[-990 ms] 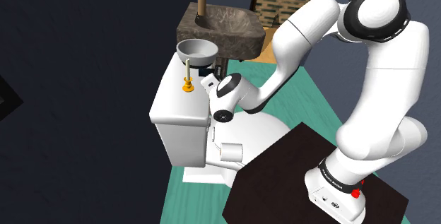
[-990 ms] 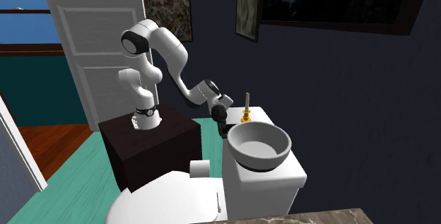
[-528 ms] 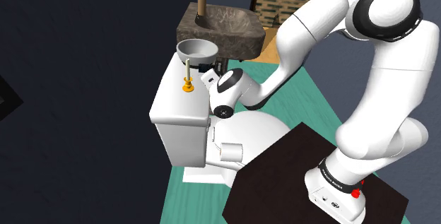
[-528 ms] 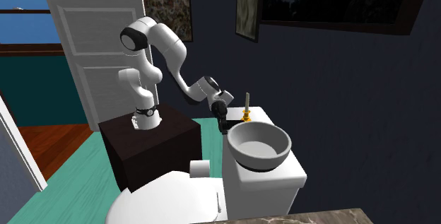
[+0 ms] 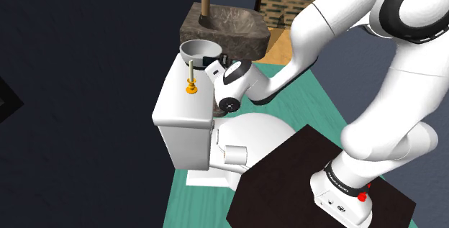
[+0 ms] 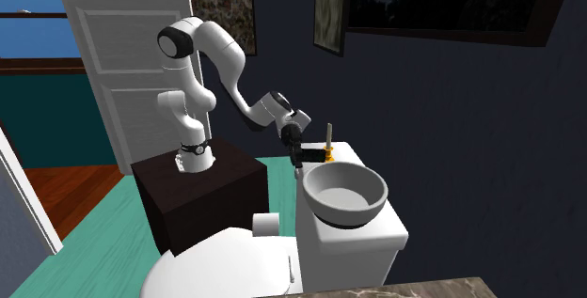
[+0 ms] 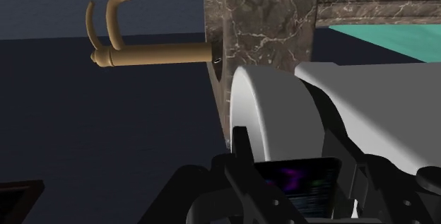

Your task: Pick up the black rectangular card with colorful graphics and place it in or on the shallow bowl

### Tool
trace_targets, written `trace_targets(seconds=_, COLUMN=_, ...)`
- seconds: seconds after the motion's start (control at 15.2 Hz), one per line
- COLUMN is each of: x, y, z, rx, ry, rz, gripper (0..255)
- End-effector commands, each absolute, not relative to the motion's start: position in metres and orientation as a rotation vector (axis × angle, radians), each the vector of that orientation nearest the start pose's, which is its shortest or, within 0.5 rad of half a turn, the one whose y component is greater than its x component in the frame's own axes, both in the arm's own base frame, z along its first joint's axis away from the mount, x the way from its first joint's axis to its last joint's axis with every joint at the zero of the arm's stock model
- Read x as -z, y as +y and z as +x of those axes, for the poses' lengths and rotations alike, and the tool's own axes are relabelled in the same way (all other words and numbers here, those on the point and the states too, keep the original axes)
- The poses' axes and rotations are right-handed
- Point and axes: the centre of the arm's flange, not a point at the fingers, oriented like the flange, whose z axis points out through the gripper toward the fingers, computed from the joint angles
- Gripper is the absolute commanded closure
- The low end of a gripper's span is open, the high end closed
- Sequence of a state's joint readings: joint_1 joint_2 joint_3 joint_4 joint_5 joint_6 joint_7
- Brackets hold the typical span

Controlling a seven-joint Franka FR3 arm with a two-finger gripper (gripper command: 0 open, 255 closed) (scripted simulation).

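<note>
— Card, black, rectangular, with colourful graphics: where?
— Clamped between the fingers of the all-black two-finger gripper, close beside the rim of the shallow grey bowl.
— Bowl's place in the shoulder view?
— Upper middle of the frame, atop the white toilet tank, near a slim candle in a yellow holder.
— Jaws, then?
— Closed on the card, one finger at each side.
</note>
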State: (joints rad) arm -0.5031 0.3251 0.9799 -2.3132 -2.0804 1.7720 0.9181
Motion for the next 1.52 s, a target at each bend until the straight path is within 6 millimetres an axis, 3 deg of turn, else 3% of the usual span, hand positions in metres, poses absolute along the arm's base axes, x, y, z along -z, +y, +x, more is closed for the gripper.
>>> trace_targets(seconds=0.0, x=-0.302, y=0.173, z=0.510, rx=-0.762, ry=0.788, rz=1.545, gripper=255)
trace_targets(seconds=1.06, x=-0.381, y=0.173, z=0.510, rx=-0.762, ry=0.788, rz=1.545, gripper=255)
trace_targets(seconds=1.45, x=-0.381, y=0.153, z=0.587, rx=-0.762, ry=0.788, rz=1.545, gripper=255)
